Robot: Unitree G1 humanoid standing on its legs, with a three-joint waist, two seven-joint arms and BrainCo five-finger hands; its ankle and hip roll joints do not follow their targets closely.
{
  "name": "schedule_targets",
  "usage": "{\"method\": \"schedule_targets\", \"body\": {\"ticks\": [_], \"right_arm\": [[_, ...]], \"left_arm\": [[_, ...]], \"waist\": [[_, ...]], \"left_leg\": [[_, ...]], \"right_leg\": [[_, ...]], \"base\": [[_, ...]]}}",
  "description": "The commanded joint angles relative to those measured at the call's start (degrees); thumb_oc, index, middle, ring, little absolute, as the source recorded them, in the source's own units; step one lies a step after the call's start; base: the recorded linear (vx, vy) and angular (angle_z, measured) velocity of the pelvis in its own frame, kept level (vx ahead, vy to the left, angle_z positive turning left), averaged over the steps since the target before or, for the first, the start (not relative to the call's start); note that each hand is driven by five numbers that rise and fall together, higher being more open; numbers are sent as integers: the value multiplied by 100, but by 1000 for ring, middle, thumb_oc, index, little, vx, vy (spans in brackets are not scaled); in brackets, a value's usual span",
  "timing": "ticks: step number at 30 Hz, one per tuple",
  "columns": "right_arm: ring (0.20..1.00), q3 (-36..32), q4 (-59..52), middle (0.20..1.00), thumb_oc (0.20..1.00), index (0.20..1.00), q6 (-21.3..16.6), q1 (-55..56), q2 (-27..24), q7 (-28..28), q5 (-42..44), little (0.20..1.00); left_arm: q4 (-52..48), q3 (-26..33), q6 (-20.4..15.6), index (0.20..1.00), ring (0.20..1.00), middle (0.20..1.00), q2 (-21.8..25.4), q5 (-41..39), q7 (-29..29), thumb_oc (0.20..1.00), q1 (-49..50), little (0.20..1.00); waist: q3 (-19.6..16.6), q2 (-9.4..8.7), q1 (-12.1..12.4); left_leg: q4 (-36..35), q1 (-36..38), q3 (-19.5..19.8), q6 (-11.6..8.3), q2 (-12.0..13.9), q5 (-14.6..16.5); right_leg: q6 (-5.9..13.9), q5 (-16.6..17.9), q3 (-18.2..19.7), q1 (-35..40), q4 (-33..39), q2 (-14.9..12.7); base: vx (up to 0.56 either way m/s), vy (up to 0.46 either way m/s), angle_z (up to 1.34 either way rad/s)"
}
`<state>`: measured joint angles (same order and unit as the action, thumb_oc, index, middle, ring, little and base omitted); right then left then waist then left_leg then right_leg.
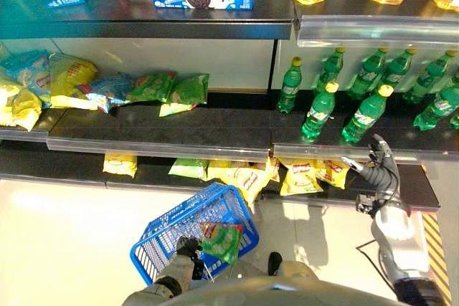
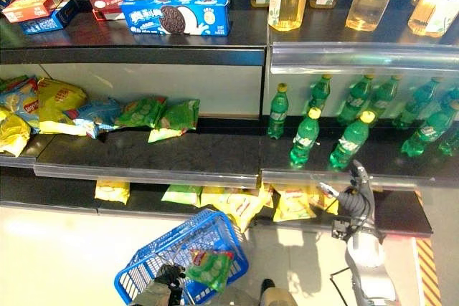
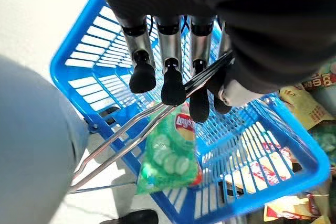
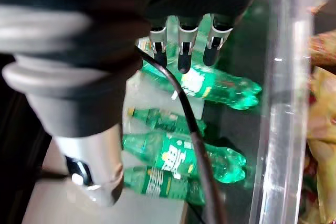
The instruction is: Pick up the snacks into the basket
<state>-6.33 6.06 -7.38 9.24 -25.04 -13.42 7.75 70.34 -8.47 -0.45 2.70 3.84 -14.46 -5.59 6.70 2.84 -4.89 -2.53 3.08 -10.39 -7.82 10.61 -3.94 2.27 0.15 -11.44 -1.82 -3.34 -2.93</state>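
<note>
The green crinkly snack bag (image 3: 170,156) lies inside the blue plastic basket. The left hand (image 3: 173,72) curls round its wire handles (image 3: 131,140); the right hand (image 1: 373,166) (fingers relaxed) hovers at the middle shelf's front edge (image 1: 344,150), risking 1 green soda bottle (image 1: 319,112).

Shelf (image 1: 165,134) with snack bags (image 1: 172,91), bottles (image 1: 319,109)

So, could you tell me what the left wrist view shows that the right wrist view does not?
The left wrist view alone shows the left hand, fingers curled round the wire handle of the blue basket, with a green snack bag inside. The right wrist view alone shows the right hand reaching toward green bottles behind the clear shelf rail. Both show yellow snack bags at an edge.
</note>
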Motion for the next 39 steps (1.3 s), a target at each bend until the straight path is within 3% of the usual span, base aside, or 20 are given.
{"method": "schedule_targets", "body": {"ticks": [1, 13, 26, 39], "right_arm": [[1000, -129, -364, 1000, 1000, 1000, -161, -482, -42, 73, -191, 1000], [1000, -20, 595, 1000, 1000, 1000, -80, -1777, -575, -403, -139, 1000], [1000, -100, 1256, 1000, 1000, 1000, -13, -2306, -655, -708, -155, 1000], [1000, -41, 2276, 1000, 1000, 1000, -65, -3311, -1086, -1025, 543, 1000]], "left_arm": [[13, -409, -36, 200, 200, 200, 358, 656, 124, 200, -248, 200], [-185, -709, -121, 200, 200, 200, 288, 490, 118, 200, -227, 200], [-341, -886, -206, 200, 200, 200, 256, 312, 123, 200, -136, 200], [-495, -1106, -272, 200, 200, 200, 294, 99, 167, 200, 38, 200]], "waist": [[130, -235, 158], [436, 155, 314], [573, 362, 413], [634, 640, 479]], "left_leg": [[-189, -121, 131, 90, -242, 66], [-207, -641, 190, 39, -274, -96], [-221, -704, 199, 91, -438, -49], [-188, -887, 128, 145, -635, -33]], "right_leg": [[830, 479, 257, -94, 798, -665], [825, 581, 103, -479, 834, -762], [872, 648, 132, -583, 834, -924], [910, 759, 310, -879, 834, -1099]], "base": [[-61, -79, 27], [-36, 2, 9], [-11, 32, 1], [-16, 42, -3]]}}
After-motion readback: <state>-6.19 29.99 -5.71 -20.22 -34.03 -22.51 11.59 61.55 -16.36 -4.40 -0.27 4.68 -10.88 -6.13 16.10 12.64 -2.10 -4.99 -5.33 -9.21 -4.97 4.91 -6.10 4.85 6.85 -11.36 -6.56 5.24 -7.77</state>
